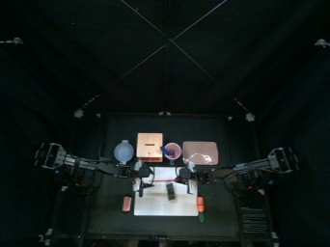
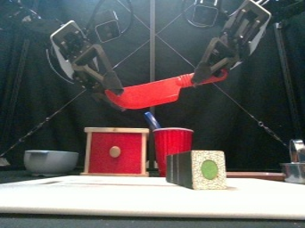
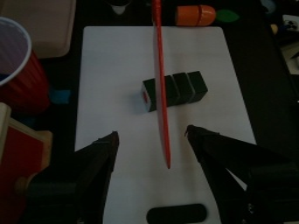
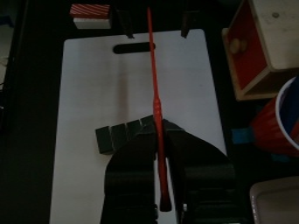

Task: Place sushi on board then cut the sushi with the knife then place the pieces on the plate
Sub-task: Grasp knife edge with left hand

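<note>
A dark green sushi roll lies in slices near the middle of the white cutting board; the left wrist view also shows the sushi roll. High above it the red toy knife hangs level between both arms. My right gripper is shut on the knife's handle end. The left gripper is open, its jaws standing either side of the blade's tip without touching it. The pink plate is behind the board on the right.
Behind the board stand a wooden box with a red drawer, a red cup holding a blue knife, and a blue-grey bowl at the left. A metal cutter is at the right. Small toy foods lie beside the board.
</note>
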`<state>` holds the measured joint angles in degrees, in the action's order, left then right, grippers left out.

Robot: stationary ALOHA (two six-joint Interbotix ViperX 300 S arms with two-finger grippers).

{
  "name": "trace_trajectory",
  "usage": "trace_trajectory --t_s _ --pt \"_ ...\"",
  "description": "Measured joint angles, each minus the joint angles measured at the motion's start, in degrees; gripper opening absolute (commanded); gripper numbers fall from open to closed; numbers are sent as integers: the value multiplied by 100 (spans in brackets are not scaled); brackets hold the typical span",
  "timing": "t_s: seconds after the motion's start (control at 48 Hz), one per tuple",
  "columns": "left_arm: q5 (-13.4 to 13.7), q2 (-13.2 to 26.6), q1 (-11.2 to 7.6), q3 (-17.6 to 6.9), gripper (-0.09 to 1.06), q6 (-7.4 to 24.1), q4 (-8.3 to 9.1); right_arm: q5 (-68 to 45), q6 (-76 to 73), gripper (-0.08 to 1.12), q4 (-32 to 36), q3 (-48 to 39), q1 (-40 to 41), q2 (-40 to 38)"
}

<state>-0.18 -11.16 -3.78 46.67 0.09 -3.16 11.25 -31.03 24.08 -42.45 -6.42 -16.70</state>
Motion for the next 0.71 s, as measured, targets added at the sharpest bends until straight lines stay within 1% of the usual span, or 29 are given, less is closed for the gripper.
trace_trajectory --t_s 0.125,0.208,0.583,0.708 --pt "-88 53 35 -9 86 9 62 0 0 33 0 0 -9 9" --pt "-105 97 53 -9 79 9 62 0 0 33 0 0 -9 9" --pt "-114 272 53 -105 42 35 114 0 -9 33 -18 -88 18 9" --pt "-123 334 35 -123 36 18 114 -18 -9 33 -149 -202 0 79"
